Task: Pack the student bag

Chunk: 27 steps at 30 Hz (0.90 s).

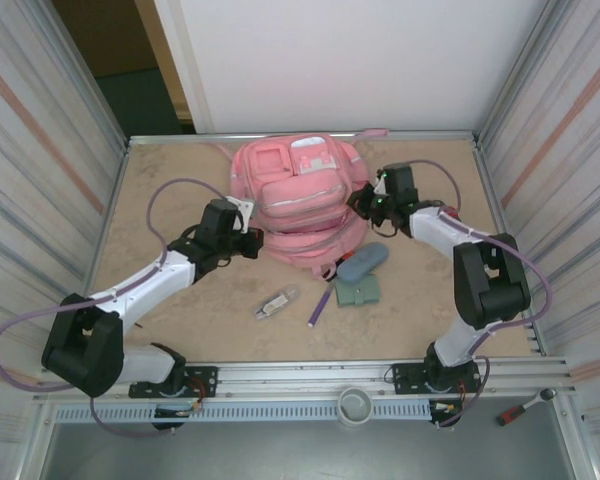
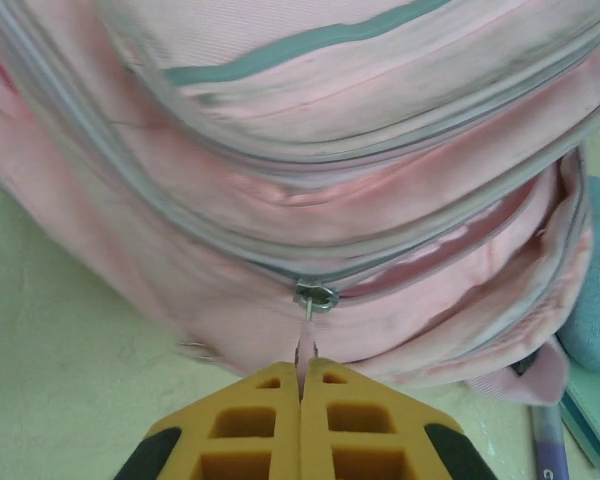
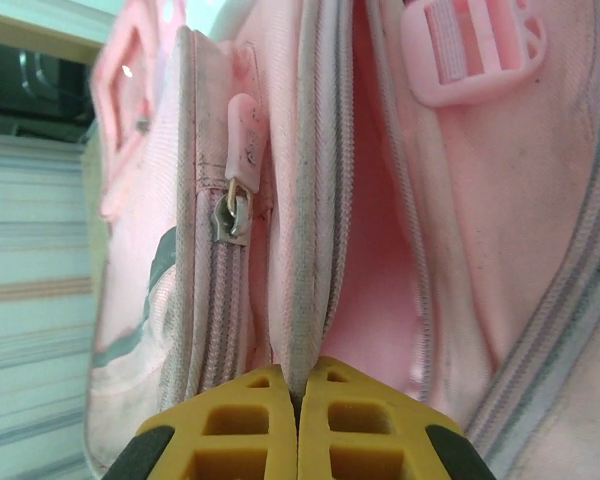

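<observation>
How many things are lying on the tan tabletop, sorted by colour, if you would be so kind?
Pink: 1, the student bag
Grey-blue: 1, the pouch
Green: 1, the flat pad
Purple: 1, the pen
Pale grey: 1, the small clip-like item
Red-orange and black: 1, the item between the bag and the pouch
Total: 6

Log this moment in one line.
left tool: shut on zip pull | right tool: shut on bag edge | pouch: on table

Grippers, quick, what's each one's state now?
Left gripper: shut on the zip pull of the student bag.
Right gripper: shut on the bag's zipper edge.
</observation>
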Available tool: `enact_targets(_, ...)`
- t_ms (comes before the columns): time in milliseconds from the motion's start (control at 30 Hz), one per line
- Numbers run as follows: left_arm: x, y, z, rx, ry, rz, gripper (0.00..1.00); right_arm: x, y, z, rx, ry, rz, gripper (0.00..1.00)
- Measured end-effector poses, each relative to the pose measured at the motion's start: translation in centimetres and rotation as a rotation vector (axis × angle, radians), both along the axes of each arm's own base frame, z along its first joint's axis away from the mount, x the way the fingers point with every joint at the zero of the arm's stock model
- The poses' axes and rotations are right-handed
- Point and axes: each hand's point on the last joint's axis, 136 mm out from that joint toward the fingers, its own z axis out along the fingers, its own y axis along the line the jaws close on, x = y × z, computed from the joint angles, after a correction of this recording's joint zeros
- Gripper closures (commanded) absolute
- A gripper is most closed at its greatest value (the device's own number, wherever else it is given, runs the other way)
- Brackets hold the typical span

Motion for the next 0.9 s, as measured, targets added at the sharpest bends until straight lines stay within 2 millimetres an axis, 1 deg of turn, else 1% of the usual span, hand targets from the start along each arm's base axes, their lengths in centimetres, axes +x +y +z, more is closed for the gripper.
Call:
enact_targets(100, 0.1, 0.5, 0.4, -0.002, -0.030, 0.017, 1.00, 0.9, -0.4, 0.2, 0.046, 0.031, 0.060, 1.00)
enact_targets(300, 0.8, 2.1, 0.1, 0.001, -0.048, 0.055, 1.00, 2.0, 0.6, 0.0, 0.076, 0.066, 0.154, 1.00)
enact_targets(367, 1.1, 2.1, 0.4, -0.015, -0.066, 0.049, 1.00, 2.4, 0.6, 0.2, 0.076, 0.065, 0.162, 1.00)
enact_targets(400, 1.2, 2.0, 0.5, -0.027, -0.071, 0.039, 1.00, 2.6, 0.6, 0.4, 0.078, 0.064, 0.166, 0.97)
enact_targets(433, 1.1, 1.7, 0.5, -0.038, -0.074, 0.028, 1.00, 2.7, 0.5, 0.6, 0.079, 0.057, 0.168, 0.89)
enact_targets(467, 1.2, 1.6, 0.6, -0.044, -0.076, 0.021, 1.00, 2.8, 0.5, 0.7, 0.079, 0.052, 0.169, 0.85)
enact_targets(533, 1.1, 1.3, 0.6, -0.053, -0.077, 0.012, 1.00, 2.9, 0.6, 0.7, 0.075, 0.046, 0.166, 0.81)
enact_targets(567, 1.1, 1.2, 0.6, -0.058, -0.078, 0.006, 1.00, 3.0, 0.6, 0.6, 0.074, 0.039, 0.162, 0.81)
enact_targets(667, 1.1, 0.6, 0.8, -0.084, -0.074, -0.004, 1.00, 3.0, 1.0, -0.4, 0.086, 0.030, 0.136, 0.79)
enact_targets(733, 1.0, 0.2, 0.8, -0.103, -0.065, -0.010, 1.00, 2.3, 1.3, -1.9, 0.098, 0.053, 0.108, 0.78)
enact_targets(833, 0.7, -0.3, 0.6, -0.116, -0.050, -0.020, 1.00, 1.6, 1.8, -3.4, 0.114, 0.078, 0.070, 0.75)
enact_targets(900, 0.5, -0.5, 0.6, -0.115, -0.047, -0.025, 1.00, 1.5, 2.0, -3.8, 0.132, 0.079, 0.042, 0.74)
